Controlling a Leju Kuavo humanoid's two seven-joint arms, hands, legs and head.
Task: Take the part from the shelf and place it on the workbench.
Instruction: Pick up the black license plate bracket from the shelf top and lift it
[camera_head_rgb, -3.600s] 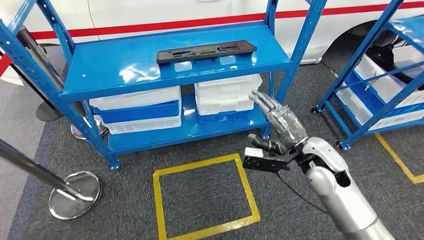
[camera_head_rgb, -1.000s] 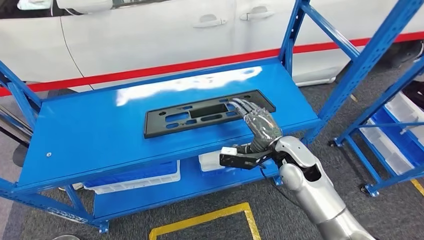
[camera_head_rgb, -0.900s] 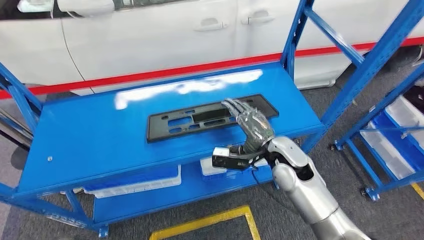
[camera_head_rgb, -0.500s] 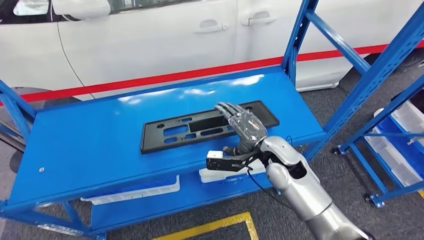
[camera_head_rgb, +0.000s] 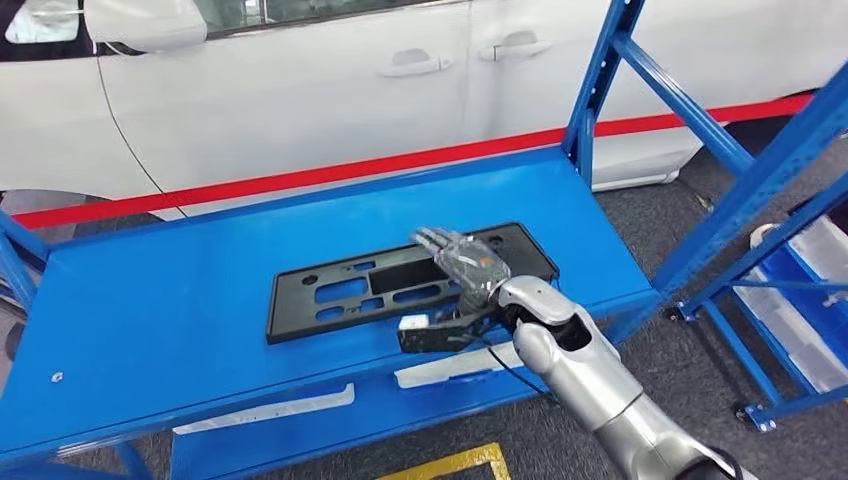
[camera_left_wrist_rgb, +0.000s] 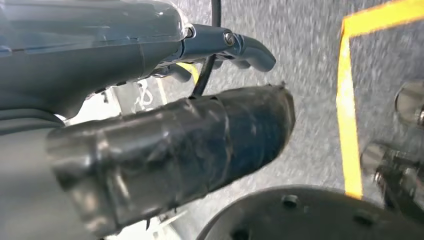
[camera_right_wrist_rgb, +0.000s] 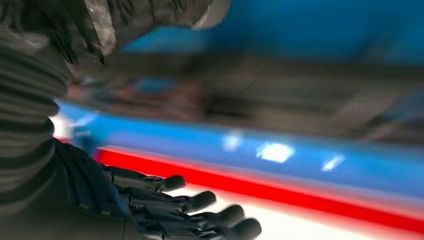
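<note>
Right hand (camera_head_rgb: 462, 262) hovered with fingers extended and apart, holding nothing, over the right half of the black part (camera_head_rgb: 400, 283) (whether it touched could not be told). That part lay flat on the blue shelf (camera_head_rgb: 150, 320), before a white car (camera_head_rgb: 300, 90). Left hand (camera_left_wrist_rgb: 100, 115) hung over grey floor, its grasp unclear.
</note>
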